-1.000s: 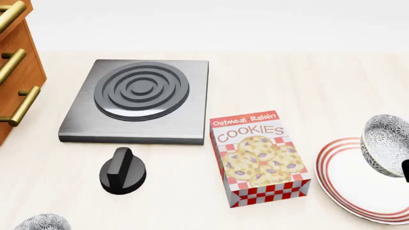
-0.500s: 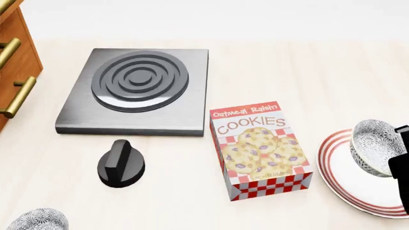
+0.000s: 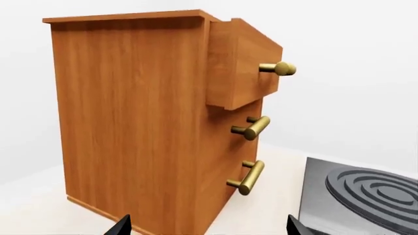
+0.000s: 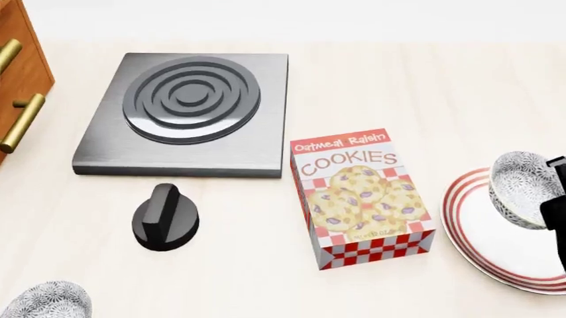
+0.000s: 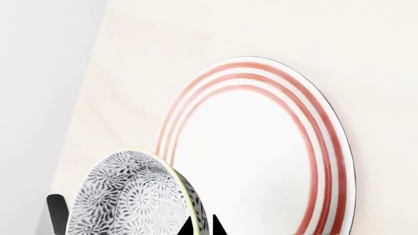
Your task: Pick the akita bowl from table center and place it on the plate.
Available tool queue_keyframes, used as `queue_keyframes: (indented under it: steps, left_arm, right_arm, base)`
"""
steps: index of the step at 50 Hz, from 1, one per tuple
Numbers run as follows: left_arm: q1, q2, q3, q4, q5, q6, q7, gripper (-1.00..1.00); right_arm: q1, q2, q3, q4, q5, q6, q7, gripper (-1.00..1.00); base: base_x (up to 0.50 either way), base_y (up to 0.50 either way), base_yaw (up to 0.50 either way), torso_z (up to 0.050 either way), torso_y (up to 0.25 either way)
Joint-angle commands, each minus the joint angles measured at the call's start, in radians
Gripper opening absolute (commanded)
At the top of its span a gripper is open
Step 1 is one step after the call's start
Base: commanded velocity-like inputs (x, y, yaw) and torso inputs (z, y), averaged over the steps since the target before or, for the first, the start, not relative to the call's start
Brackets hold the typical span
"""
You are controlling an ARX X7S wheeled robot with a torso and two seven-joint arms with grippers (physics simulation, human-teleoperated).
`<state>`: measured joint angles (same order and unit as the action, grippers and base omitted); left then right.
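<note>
Bowl point(image 4: 521, 189): we find it tilted over the plate point(image 4: 495, 255), carried.
Right gripper point(image 5: 201, 226): fingers pinching the bowl's rim.
Left gripper: fingers open.
Advice: we recommend levelling, lowering centrally, then releasing.

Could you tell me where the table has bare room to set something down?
Bare table lies right of the stove plate, beyond the cookie box, and in front of the knob. It is crowded where the right gripper holds the akita bowl over the plate.
</note>
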<state>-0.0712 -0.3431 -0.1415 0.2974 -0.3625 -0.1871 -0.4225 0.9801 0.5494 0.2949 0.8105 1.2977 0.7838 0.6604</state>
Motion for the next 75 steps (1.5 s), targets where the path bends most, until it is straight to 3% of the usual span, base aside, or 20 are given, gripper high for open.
queue_keyframes:
  steps: [1, 10, 18, 29, 50, 58, 68, 69, 75]
  left_arm:
    - [0.007, 0.0, -0.001, -0.005, -0.006, 0.005, 0.0, 1.0]
    - [0.019, -0.01, -0.013, 0.025, -0.019, -0.012, -0.009, 1.0]
    - [0.033, -0.013, -0.023, 0.029, -0.022, -0.007, -0.013, 1.0]
    - [0.05, -0.02, -0.034, 0.043, -0.029, -0.006, -0.017, 1.0]
    - [0.061, -0.034, -0.057, 0.063, -0.044, -0.017, -0.032, 1.0]
    - [0.071, -0.033, -0.065, 0.05, -0.042, 0.0, -0.031, 1.0]
    - [0.076, -0.033, -0.066, 0.054, -0.047, 0.0, -0.033, 1.0]
    - [0.075, -0.036, -0.068, 0.066, -0.052, -0.012, -0.039, 1.0]
    - [0.074, -0.034, -0.066, 0.062, -0.05, -0.004, -0.038, 1.0]
  right_arm:
    - [0.107, 0.012, -0.084, 0.118, -0.094, -0.051, -0.072, -1.0]
    - [0.299, 0.0, -0.201, 0.491, -0.246, -0.17, -0.252, -1.0]
    - [0.276, -0.024, -0.122, 0.497, -0.332, -0.178, -0.254, -1.0]
    - [0.251, -0.041, 0.097, 0.498, -0.526, -0.182, -0.27, -1.0]
    - [0.277, -0.097, 0.609, 0.498, -1.081, -0.187, -0.329, -1.0]
    - [0.282, -0.114, 0.719, 0.498, -1.204, -0.198, -0.339, -1.0]
    - [0.285, -0.117, 0.754, 0.498, -1.271, -0.214, -0.348, -1.0]
    - [0.285, -0.117, 0.753, 0.498, -1.275, -0.216, -0.352, 1.0]
    - [0.287, -0.114, 0.773, 0.498, -1.275, -0.249, -0.37, 1.0]
  base:
    - [0.0, 0.0, 0.0, 0.0, 0.0]
    - [0.0, 0.0, 0.0, 0.0, 0.0]
    - [0.0, 0.0, 0.0, 0.0, 0.0]
    - [0.0, 0.0, 0.0, 0.0, 0.0]
    - [0.0, 0.0, 0.0, 0.0, 0.0]
    - [0.0, 0.0, 0.0, 0.0, 0.0]
    - [0.0, 0.0, 0.0, 0.0, 0.0]
    - [0.0, 0.0, 0.0, 0.0, 0.0]
    - [0.0, 0.0, 0.0, 0.0, 0.0]
